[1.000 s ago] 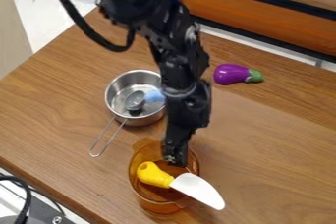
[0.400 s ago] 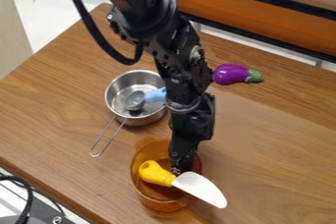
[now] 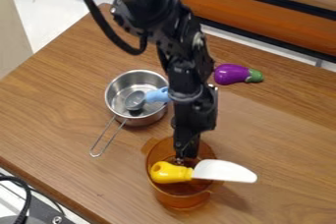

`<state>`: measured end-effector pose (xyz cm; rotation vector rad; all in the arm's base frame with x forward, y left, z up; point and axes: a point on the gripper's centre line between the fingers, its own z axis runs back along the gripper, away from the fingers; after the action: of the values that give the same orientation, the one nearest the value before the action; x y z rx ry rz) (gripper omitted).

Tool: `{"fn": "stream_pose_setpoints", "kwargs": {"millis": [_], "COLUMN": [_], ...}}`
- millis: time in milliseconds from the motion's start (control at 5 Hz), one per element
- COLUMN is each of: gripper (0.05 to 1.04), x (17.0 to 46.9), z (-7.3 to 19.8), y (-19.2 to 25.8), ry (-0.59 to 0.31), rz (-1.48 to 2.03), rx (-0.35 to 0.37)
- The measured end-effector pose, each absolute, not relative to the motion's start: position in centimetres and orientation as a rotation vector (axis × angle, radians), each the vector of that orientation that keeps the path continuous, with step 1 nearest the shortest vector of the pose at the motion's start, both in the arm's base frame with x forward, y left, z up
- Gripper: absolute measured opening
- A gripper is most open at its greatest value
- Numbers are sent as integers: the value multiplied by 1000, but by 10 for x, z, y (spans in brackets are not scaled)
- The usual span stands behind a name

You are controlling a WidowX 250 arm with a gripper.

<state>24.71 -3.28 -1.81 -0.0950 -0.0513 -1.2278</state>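
Toward worktop's near edge: gripper (image 3: 181, 160) down at amber pot (image 3: 176, 201)

Yellow-handled knife (image 3: 172, 173) lies across pot, white blade out past the rim, right side. Gripper just beside handle; can't tell how far open or if it has hold of anything. Steel saucepan (image 3: 115, 111) farther back, left, blue-handled scoop (image 3: 135, 100) inside. Toy eggplant (image 3: 231, 74) near worktop's far edge.

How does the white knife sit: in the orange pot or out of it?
Partly out: the knife's blade juts past the rim of the pot, its handle within.
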Motion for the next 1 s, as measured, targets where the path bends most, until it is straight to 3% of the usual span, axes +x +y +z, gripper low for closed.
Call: {"fn": "stream_pose_setpoints", "kwargs": {"millis": [400,1000], "gripper": [64,64], "x": [274,364], "z": [1,4], "y": [-25,-33], "ry": [-63,-113], "rz": [-1080,-727], "rx": [-131,-87]}}
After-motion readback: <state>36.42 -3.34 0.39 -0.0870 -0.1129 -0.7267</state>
